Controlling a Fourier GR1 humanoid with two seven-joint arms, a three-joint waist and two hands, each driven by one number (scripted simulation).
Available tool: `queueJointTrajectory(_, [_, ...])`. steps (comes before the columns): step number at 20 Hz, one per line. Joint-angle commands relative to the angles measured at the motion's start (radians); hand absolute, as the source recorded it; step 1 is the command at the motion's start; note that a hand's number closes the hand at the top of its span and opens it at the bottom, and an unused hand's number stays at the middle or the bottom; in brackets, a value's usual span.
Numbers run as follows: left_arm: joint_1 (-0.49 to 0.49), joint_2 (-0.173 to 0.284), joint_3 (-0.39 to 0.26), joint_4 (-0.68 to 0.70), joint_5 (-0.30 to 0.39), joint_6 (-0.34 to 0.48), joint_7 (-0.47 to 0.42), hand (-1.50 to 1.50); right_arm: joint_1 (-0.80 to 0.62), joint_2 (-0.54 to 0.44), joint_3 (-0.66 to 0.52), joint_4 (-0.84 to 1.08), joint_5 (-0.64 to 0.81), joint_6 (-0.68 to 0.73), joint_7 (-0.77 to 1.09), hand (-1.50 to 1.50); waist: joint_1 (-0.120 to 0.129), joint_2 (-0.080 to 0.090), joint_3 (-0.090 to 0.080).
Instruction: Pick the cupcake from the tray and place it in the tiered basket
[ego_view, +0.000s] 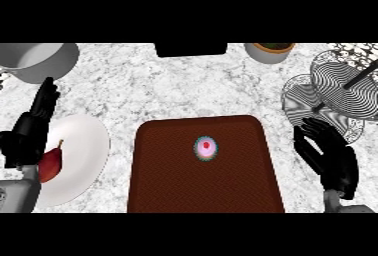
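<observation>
Head view: right hand (328, 152) hangs open-fingered, holding nothing, beside the tray (170, 185) bearing the cupcake (206, 148).

The tray (205, 190) in front of me is dark reddish brown with a fine weave, and the cupcake (206, 148) shows pink icing, a red centre and a teal rim. My hands, left (28, 131) and right (328, 152), are black over white-and-grey speckled counter (192, 85). The tiered basket (341, 85) is black-and-white striped wire, and the white plate (85, 150) holds something dark red, perhaps a pear (50, 165).
</observation>
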Motion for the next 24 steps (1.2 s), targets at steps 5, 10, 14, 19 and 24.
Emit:
queueJointTrajectory(5, [0.036,0.029,-0.03,0.001,-0.055,0.008,0.095,0.0,0.242,0.193,0.141,-0.127,0.269,-0.561,0.033,-1.5,0.025,-0.015,-0.005])
queueJointTrajectory(10, [0.001,0.018,-0.039,0.016,-0.057,-0.002,0.085,0.0,0.31,0.091,0.363,-0.158,0.44,-0.545,0.272,-1.5,0.067,0.004,-0.01])
queueJointTrajectory(14, [-0.002,-0.007,-0.073,0.005,-0.072,0.002,0.087,0.0,0.298,-0.018,0.421,-0.172,0.494,-0.422,0.448,-1.5,0.101,0.013,-0.015])
queueJointTrajectory(19, [-0.023,-0.017,-0.09,-0.004,-0.083,0.004,0.113,0.0,0.227,-0.128,0.439,-0.214,0.587,-0.318,0.737,-1.5,0.114,0.01,-0.013])
queueJointTrajectory(24, [-0.013,-0.026,-0.104,-0.008,-0.09,0.003,0.125,0.0,0.062,-0.156,0.385,-0.262,0.661,-0.211,1.069,-1.5,0.117,0.003,-0.012])
